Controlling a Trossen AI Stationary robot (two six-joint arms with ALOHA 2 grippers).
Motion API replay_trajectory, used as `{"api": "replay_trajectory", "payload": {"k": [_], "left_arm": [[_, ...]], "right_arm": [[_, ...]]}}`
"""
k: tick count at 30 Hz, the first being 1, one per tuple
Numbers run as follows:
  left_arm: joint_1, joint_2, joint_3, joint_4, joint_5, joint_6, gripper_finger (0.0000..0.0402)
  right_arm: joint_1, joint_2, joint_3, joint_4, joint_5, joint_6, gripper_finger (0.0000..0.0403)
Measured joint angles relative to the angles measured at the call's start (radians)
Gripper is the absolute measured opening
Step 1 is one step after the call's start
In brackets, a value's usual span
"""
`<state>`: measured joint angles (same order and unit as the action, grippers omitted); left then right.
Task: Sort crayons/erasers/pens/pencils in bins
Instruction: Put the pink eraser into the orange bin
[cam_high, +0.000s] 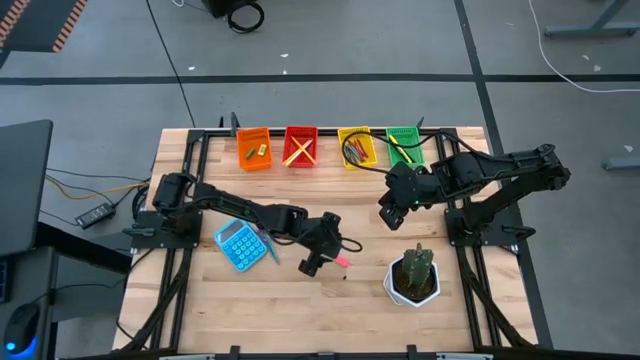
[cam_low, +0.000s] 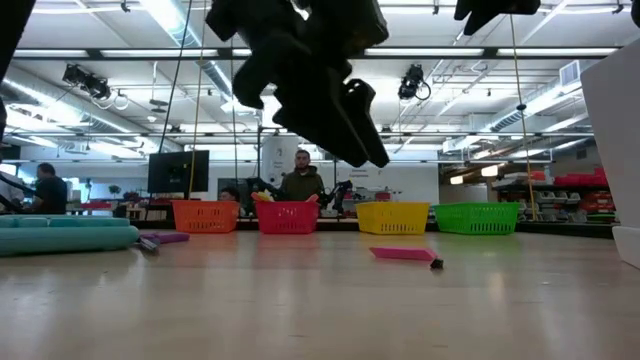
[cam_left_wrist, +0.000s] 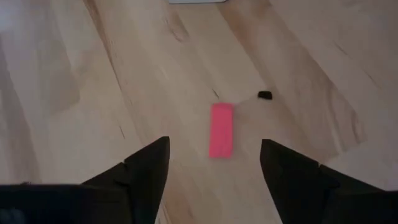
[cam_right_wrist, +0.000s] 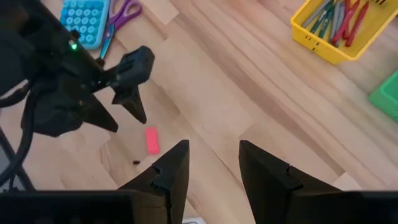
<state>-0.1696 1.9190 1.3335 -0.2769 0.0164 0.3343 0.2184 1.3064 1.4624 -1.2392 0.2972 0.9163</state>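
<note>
Left gripper (cam_high: 318, 262) sat mid-table just right of the blue calculator (cam_high: 238, 245), above the wood, fingers spread wide with nothing between them. Pink eraser (cam_left_wrist: 221, 129) lay flat on the table (cam_high: 300, 310) below and just ahead of the open fingers, not touched; in the low view it rested on the boards with the gripper hanging clear above it. A tiny dark speck (cam_left_wrist: 265, 96) sat just beside the eraser's far end, can't tell what it was. Right gripper (cam_high: 388, 214) hovered over the table on the right half, in front of the yellow bin (cam_high: 356, 148), fingers parted and empty, well apart from the eraser. Four bins lined the far edge: orange bin (cam_high: 253, 148) with a couple of small items, red bin (cam_high: 300, 146) with long pale sticks crossed inside, yellow bin with a bundle of mixed thin sticks, green bin (cam_high: 404, 144) with a yellow stick. Purple-handled scissors (cam_right_wrist: 118, 17) lay against the calculator. White cactus pot (cam_high: 413, 277) stood near the front right. In the low view a person (cam_low: 301, 178) stood behind the bins, another at far left.
</note>
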Motion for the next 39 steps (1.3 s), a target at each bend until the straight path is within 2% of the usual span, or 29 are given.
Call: {"api": "replay_trajectory", "payload": {"k": [14,23,39], "left_arm": [[-0.02,0.135,0.006,0.168,0.016,-0.033,0.0223],[-0.003,0.178,0.003,0.148,0.014,-0.036,0.022],[-0.003,0.207,0.005,0.165,0.006,-0.062,0.0167]], "right_arm": [[0.0,0.0,0.0,0.003,0.062,0.027,0.0145],[-0.001,0.0,0.0,0.003,0.108,0.066,0.0145],[-0.042,0.0,0.0,0.003,0.123,0.067,0.0145]]}}
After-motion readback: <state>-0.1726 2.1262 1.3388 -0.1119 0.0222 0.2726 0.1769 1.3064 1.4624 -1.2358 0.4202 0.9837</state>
